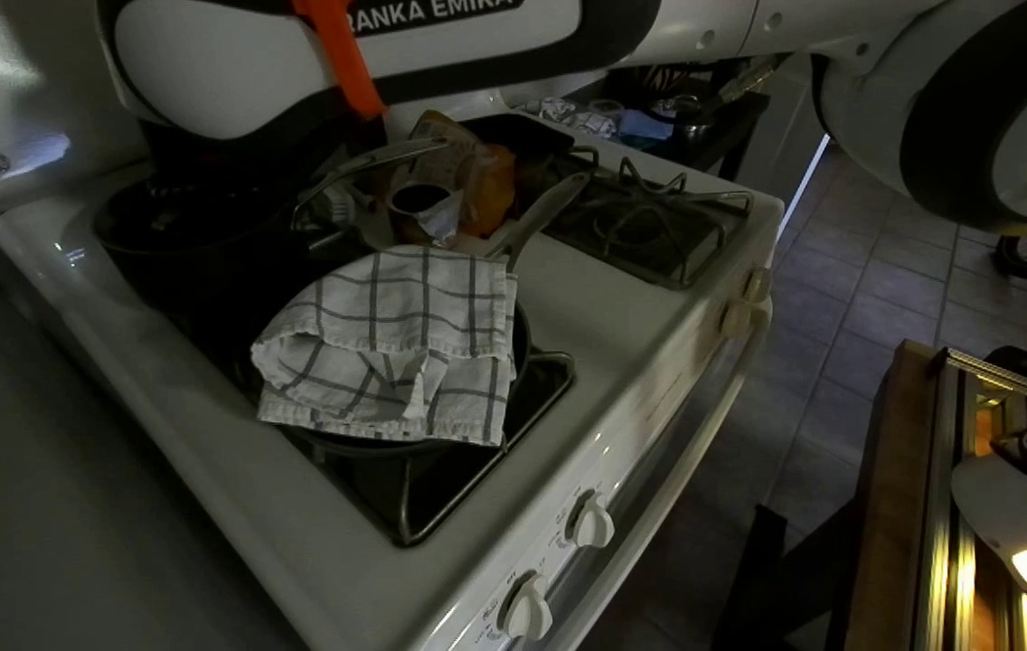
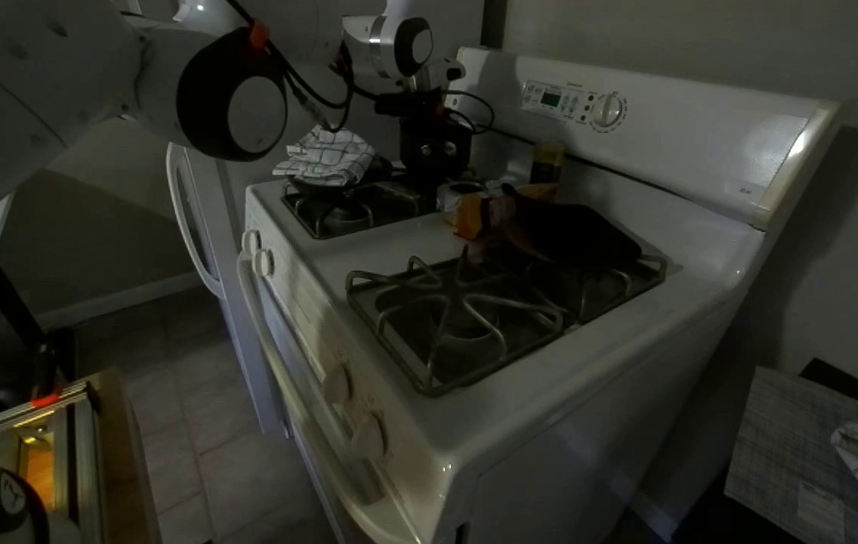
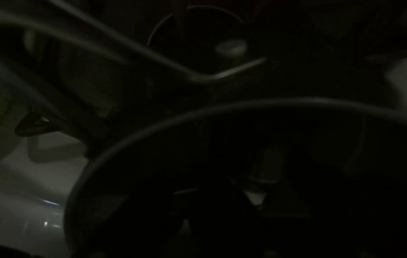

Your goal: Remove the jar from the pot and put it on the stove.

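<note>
1. Towel (image 2: 325, 155). Leftmost in an exterior view. Folded over the pan (image 1: 522, 339), probably as a makeshift cover; the pan's inside is hidden.
2. Pincer (image 2: 429, 109). Points down at the pot (image 2: 435, 155) from above, presumably because the high walls leave only the mouth as entry. Whether it is spread, pressed together or pinching something cannot be told: the wrist view is too dark.
3. Pot. Stands upright toward the back of the stove (image 2: 550, 378), mouth up. The handle (image 3: 35, 91) projects sideways, which should keep it out of the pincer's path.
4. Jar. Cannot be made out; by the task sentence it should be inside the pot. Removal is judged to be the step in hand. Lift straight up: a tilted jar could catch the rim.
5. Can (image 1: 423, 217) and bag (image 2: 472, 219). Set close together near mid-stove, perhaps parked away from the cooking spots. Caution: they narrow the set-down room.
6. Grate (image 2: 467, 302). Toward the right end. Its raised bars are made for cookware; a jar base could rock on them. The flat white enamel beside it likely gives steadier footing.
</note>
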